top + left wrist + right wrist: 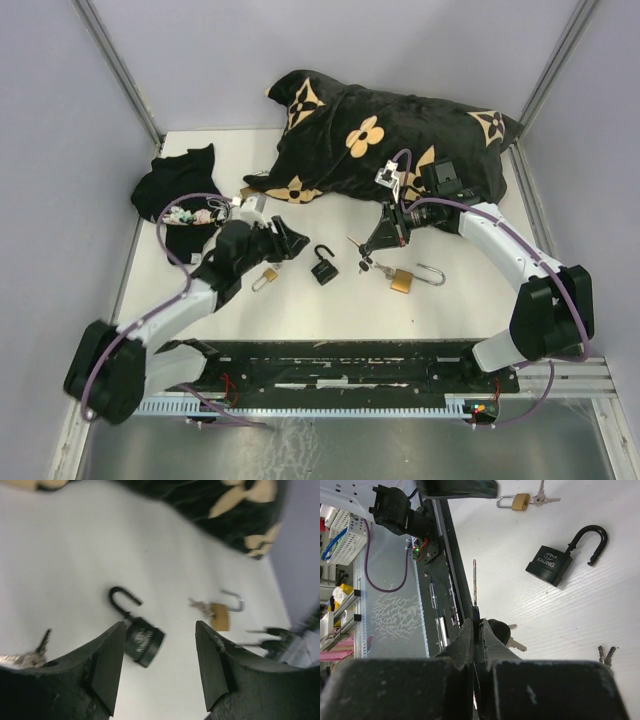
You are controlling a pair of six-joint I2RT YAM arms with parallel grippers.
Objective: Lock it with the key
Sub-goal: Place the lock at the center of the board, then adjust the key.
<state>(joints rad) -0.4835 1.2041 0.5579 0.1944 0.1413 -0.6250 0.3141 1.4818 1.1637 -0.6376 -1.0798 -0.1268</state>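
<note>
The black padlock (549,568) lies loose on the counter (300,312) with its shackle swung open, between the two arms. The left gripper (160,625) hovers just to its left, fingers apart and gripping nothing. The right gripper (476,627), just to the far right of the padlock, is clamped on a key (474,582) whose blade sticks out past the tips. With nothing pinning the padlock, a push from the key would likely skid or spin it. The thinly pinched key could also twist and miss the keyhole. A brass padlock (402,280) lies close by on the right and could get knocked.
</note>
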